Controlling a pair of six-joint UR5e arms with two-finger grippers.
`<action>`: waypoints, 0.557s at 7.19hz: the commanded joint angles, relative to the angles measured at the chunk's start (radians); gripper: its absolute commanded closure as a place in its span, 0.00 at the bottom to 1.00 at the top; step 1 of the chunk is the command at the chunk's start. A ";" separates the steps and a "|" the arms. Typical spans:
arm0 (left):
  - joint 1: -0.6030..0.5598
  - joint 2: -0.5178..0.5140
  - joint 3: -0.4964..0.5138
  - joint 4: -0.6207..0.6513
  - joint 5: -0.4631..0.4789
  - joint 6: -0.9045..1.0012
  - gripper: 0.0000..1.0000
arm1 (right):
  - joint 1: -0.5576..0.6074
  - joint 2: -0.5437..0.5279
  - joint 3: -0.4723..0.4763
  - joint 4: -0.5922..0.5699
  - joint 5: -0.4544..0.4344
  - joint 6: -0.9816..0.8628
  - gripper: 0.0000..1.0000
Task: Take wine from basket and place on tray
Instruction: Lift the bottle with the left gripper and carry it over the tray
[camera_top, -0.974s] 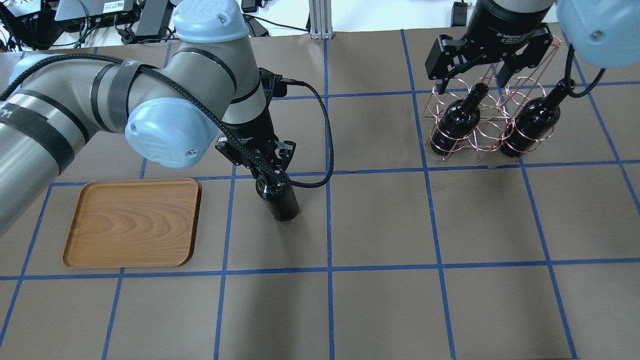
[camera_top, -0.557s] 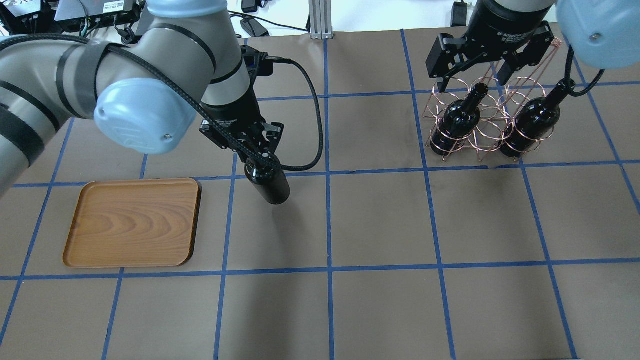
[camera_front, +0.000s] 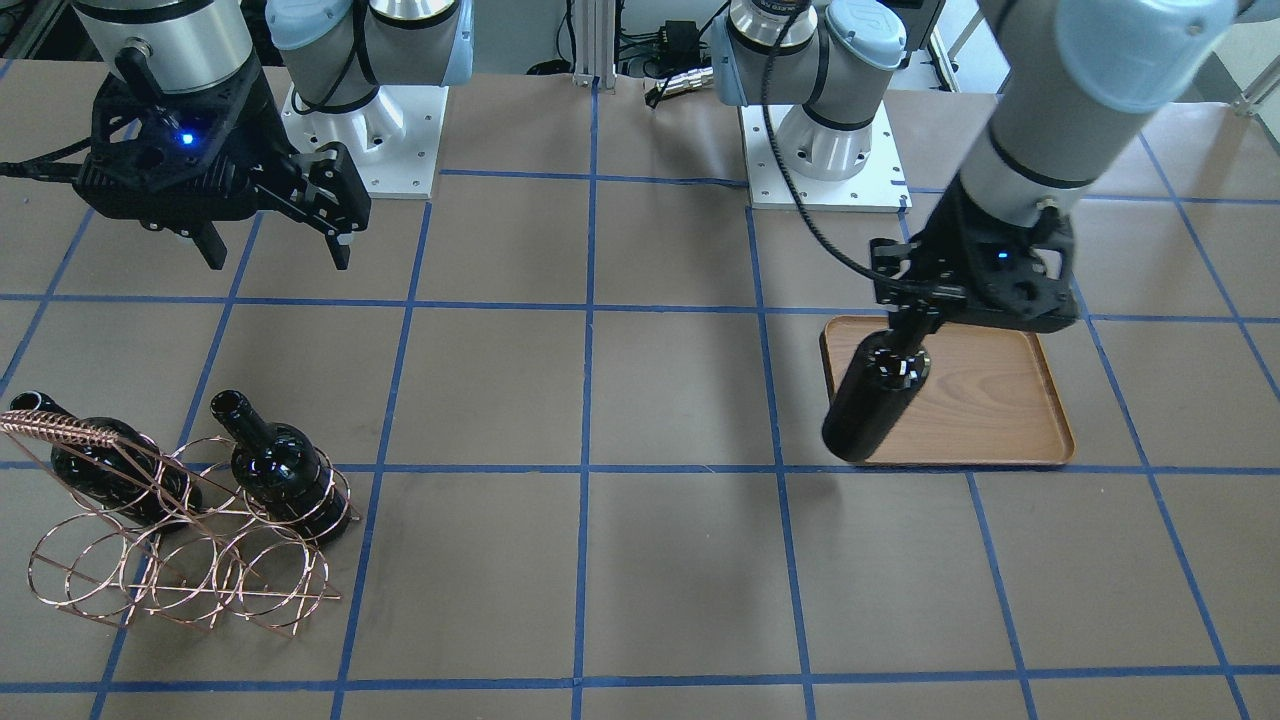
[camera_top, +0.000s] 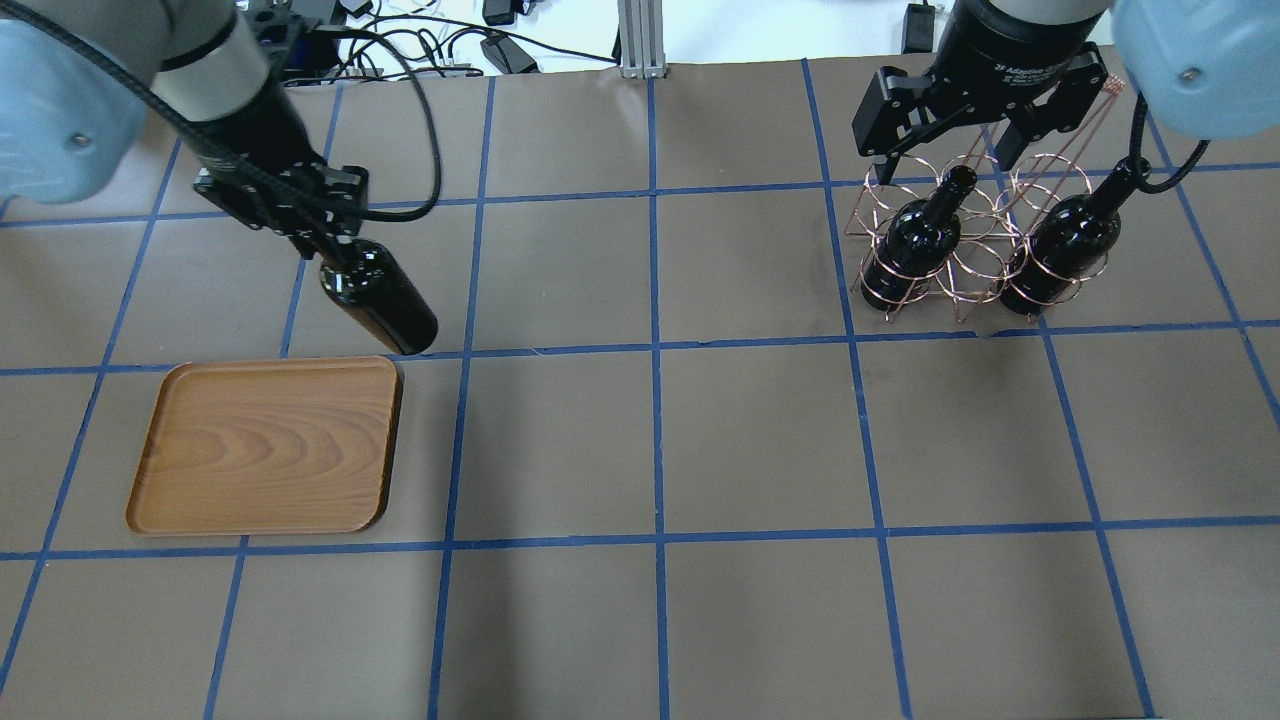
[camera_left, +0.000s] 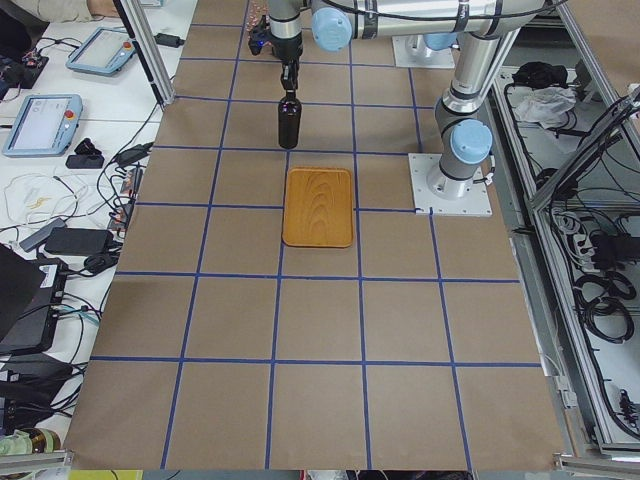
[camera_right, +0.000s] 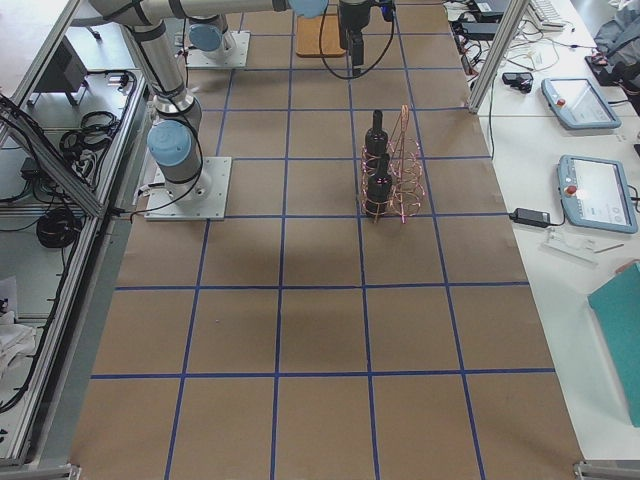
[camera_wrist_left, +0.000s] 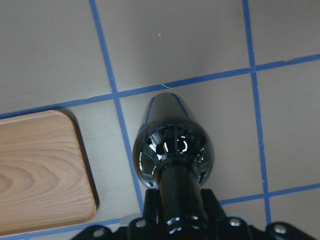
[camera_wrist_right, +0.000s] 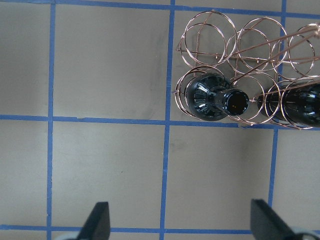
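Left gripper: pinched on the neck of the wine, which hangs base-down off the table.
Wine position: base just outside the tray's rounded corner, not over its rim.
Right gripper: jaws spread wide, above the basket.
Basket: second bottle and third bottle tilted in its rings.

Glossy black glass wine, thin copper wire basket, smooth wood-grain tray, matt brown table cover.

A robotics lab. The table is gridded with blue tape; teach pendants and loose cables flank it
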 joint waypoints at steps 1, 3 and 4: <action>0.157 0.007 -0.037 -0.009 0.043 0.164 1.00 | -0.002 -0.001 0.000 -0.003 0.007 -0.002 0.00; 0.247 0.003 -0.105 0.002 0.040 0.233 1.00 | -0.002 -0.001 0.000 -0.002 0.005 -0.002 0.00; 0.249 -0.002 -0.125 0.001 0.043 0.229 1.00 | -0.002 -0.001 0.000 -0.002 0.002 -0.001 0.00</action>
